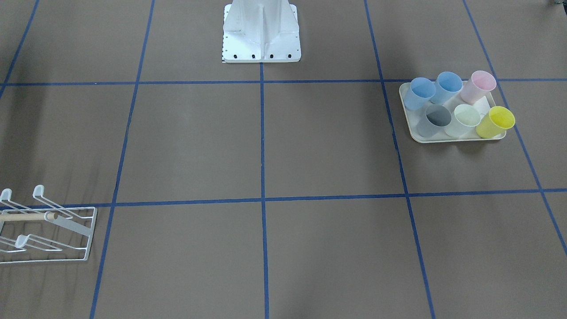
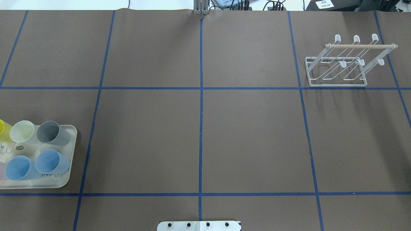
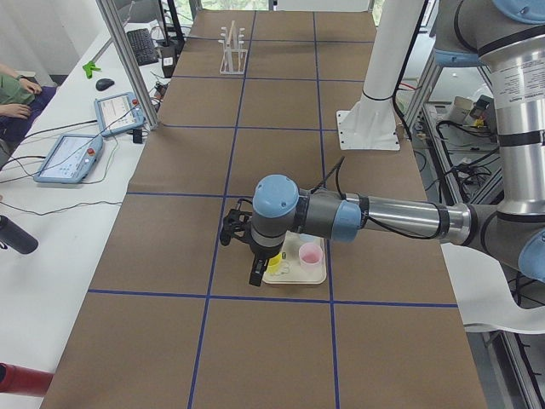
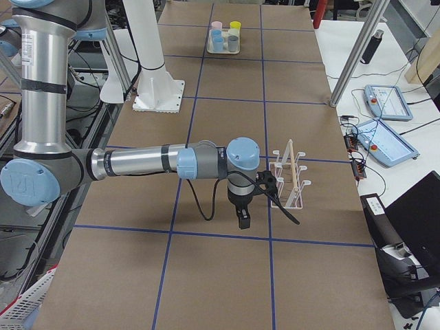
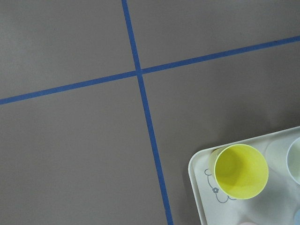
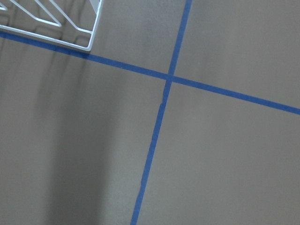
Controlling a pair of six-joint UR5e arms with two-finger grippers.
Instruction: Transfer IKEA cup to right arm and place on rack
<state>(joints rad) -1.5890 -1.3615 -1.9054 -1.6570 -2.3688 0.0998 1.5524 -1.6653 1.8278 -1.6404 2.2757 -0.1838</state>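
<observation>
Several pastel IKEA cups stand upright on a cream tray (image 1: 460,138), among them a yellow cup (image 1: 496,122), a grey cup (image 1: 435,120) and a pink cup (image 1: 478,85). My left gripper (image 3: 257,273) hangs over the tray's corner by the yellow cup (image 5: 240,171); I cannot tell whether it is open or shut. The white wire rack (image 2: 337,64) with its wooden dowel stands far across the table. My right gripper (image 4: 243,218) hovers beside the rack (image 4: 289,175); whether it is open or shut cannot be told either. The rack's corner (image 6: 91,40) shows in the right wrist view.
The white robot base (image 1: 261,31) stands mid-table at the robot's edge. Blue tape lines grid the brown table top. Tablets (image 3: 68,158) and a person's arm (image 3: 13,94) lie at the side bench. A dark bottle (image 4: 371,45) stands there too.
</observation>
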